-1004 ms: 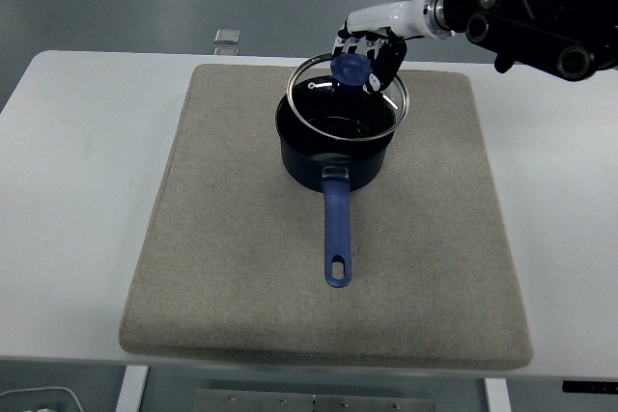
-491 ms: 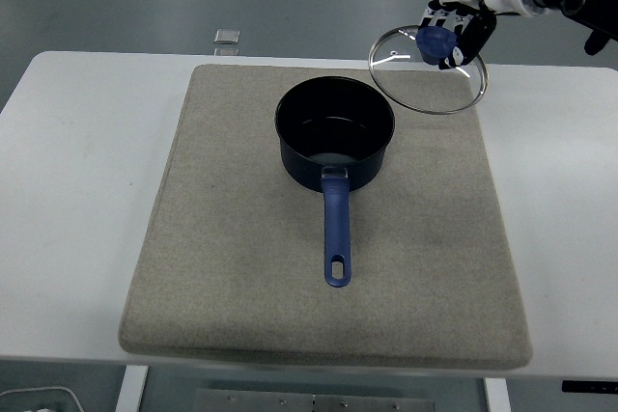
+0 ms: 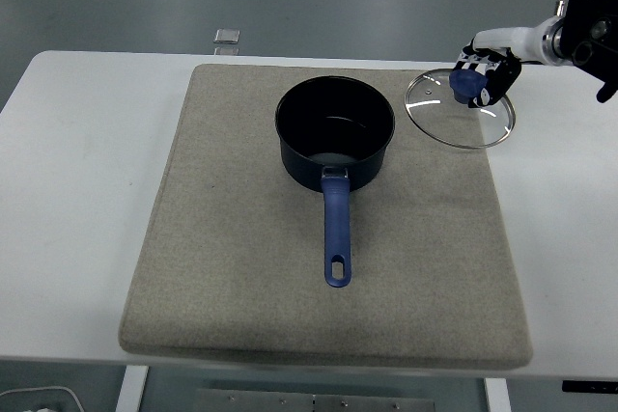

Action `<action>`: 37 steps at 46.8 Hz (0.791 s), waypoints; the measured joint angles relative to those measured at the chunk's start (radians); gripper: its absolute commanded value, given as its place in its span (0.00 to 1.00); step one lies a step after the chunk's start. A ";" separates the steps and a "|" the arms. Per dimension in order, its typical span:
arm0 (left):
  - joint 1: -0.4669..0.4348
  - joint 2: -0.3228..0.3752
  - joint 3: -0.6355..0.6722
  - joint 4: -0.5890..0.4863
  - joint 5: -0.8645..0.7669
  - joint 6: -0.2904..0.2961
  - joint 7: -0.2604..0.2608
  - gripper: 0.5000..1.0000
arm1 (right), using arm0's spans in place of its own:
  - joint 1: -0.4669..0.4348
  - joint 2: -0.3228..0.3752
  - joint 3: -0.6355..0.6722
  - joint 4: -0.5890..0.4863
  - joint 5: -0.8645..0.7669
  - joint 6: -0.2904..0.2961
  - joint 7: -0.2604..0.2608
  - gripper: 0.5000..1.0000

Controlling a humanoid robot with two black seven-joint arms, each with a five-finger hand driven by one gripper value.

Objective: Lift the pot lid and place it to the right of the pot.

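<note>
Standing by the white table (image 3: 87,200), you see a grey felt mat (image 3: 232,277) covering most of it, and beyond the table's far edge a small pale square object (image 3: 227,36). Only the lid and the hand holding it are over the mat to the right of the pot (image 3: 335,137); the rest of that stretch is bare felt.

The pot is dark blue, round and open-topped, toward the far middle of the mat. Its blue handle (image 3: 335,229) runs straight toward the table's near edge, ending in a slotted hanging hole.

The pot lid (image 3: 460,110) is to the right of the pot, over the mat's far right corner, its rim reaching just past the mat's right edge. It is clear glass with a metal rim and a blue knob (image 3: 466,82). Whether it touches the mat cannot be told.

The right hand (image 3: 486,72) comes in from the right edge, fingers closed around the knob.
</note>
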 measured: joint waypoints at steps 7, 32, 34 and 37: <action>0.000 0.000 0.000 0.000 0.000 -0.001 0.000 1.00 | -0.018 0.010 0.000 0.000 0.000 -0.015 0.000 0.08; 0.000 0.000 0.000 0.000 0.000 0.000 0.000 1.00 | -0.042 0.055 0.002 0.002 -0.001 -0.056 0.000 0.79; 0.000 0.000 0.000 0.000 0.000 0.000 0.000 1.00 | -0.042 0.055 0.002 0.002 0.000 -0.056 0.000 0.79; 0.000 0.000 0.000 0.000 0.000 0.000 0.000 1.00 | -0.042 0.053 0.006 0.002 0.002 -0.056 0.001 0.79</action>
